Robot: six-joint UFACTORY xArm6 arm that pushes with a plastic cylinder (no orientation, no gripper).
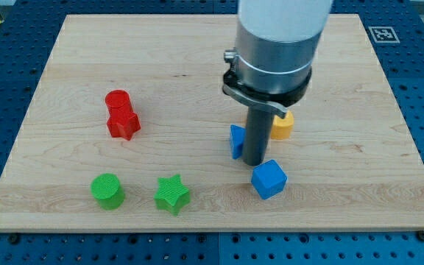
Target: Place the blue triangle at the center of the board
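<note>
The blue triangle [236, 140] stands just below the middle of the wooden board [197, 59], partly hidden by my rod. My tip [253, 162] rests on the board right against the triangle's right side. A blue cube [269, 179] lies just below and right of the tip. A yellow block [283, 126] sits behind the rod on its right, mostly hidden, so its shape is unclear.
A red cylinder [117, 101] and a red star-like block [123, 124] touch at the view's left. A green cylinder [107, 191] and a green star [172, 193] sit near the bottom left edge. The arm's grey body [278, 44] covers the top centre.
</note>
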